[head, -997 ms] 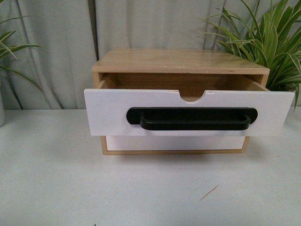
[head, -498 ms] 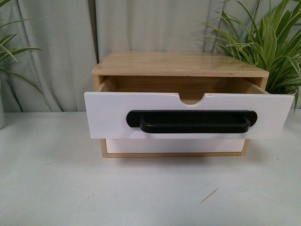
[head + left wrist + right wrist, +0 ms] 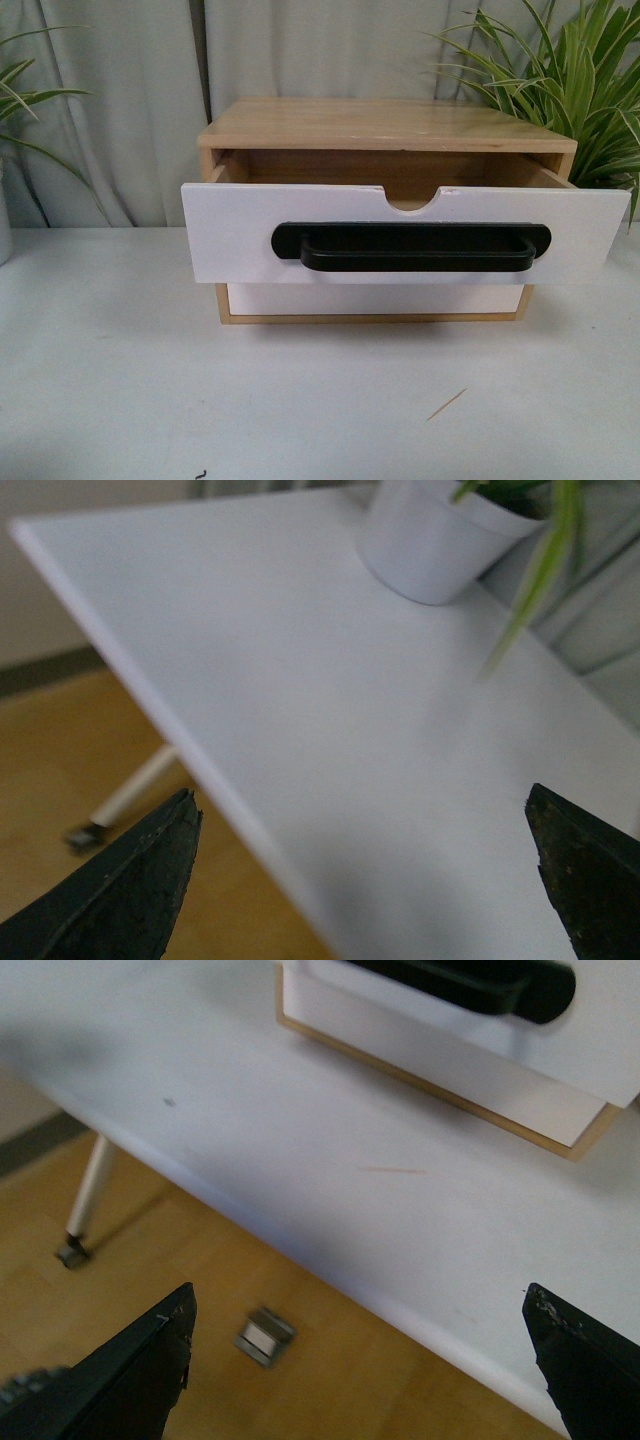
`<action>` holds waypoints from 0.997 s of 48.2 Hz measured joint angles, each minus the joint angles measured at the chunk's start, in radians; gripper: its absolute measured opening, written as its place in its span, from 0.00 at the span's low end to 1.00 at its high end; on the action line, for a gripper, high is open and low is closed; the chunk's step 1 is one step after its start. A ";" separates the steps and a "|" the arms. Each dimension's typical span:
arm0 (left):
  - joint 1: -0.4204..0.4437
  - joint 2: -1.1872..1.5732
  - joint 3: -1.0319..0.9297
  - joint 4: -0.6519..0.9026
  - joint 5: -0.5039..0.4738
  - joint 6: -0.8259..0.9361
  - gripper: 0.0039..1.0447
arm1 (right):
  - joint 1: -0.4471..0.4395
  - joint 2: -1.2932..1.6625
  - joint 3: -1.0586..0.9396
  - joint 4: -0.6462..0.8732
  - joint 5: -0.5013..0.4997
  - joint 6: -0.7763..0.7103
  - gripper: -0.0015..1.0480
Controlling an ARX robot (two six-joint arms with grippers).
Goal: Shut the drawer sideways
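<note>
The drawer [image 3: 240, 235], white-fronted with a long black bar handle [image 3: 415, 248] and a semicircular notch in its top edge, stands pulled out of the light wood cabinet [image 3: 380, 125] in the front view. Its handle end also shows in the right wrist view [image 3: 500, 985]. Neither gripper shows in the front view. My left gripper [image 3: 365, 865] is open and empty over the table's edge, far from the drawer. My right gripper [image 3: 360, 1360] is open and empty, above the table's front edge, short of the drawer.
A plain white drawer front [image 3: 375, 298] sits below the open one. The cabinet stands on a white table [image 3: 150, 400]. A white plant pot [image 3: 430, 540] is near the left gripper. Green plants [image 3: 570, 80] flank the cabinet. A thin splinter [image 3: 445, 405] lies on the table. Wood floor [image 3: 150, 1260] lies below.
The front view has shifted slightly, so the cabinet and drawer sit a little higher in the picture. The drawer stays pulled out by the same amount.
</note>
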 joint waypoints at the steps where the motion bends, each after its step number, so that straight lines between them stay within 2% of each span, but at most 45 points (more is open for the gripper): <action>1: -0.013 0.044 0.025 0.035 0.025 -0.051 0.95 | 0.000 0.025 0.000 0.012 0.014 -0.047 0.91; 8: -0.086 0.322 0.127 0.263 0.142 -0.140 0.95 | -0.009 0.195 0.000 0.171 0.087 -0.314 0.91; 16: -0.175 0.572 0.269 0.429 0.231 -0.114 0.95 | -0.016 0.329 0.006 0.346 0.142 -0.455 0.91; 24: -0.209 0.682 0.337 0.479 0.280 -0.063 0.95 | 0.023 0.383 0.051 0.452 0.197 -0.474 0.91; 48: -0.270 0.863 0.453 0.535 0.373 -0.007 0.95 | 0.165 0.424 0.084 0.513 0.286 -0.468 0.91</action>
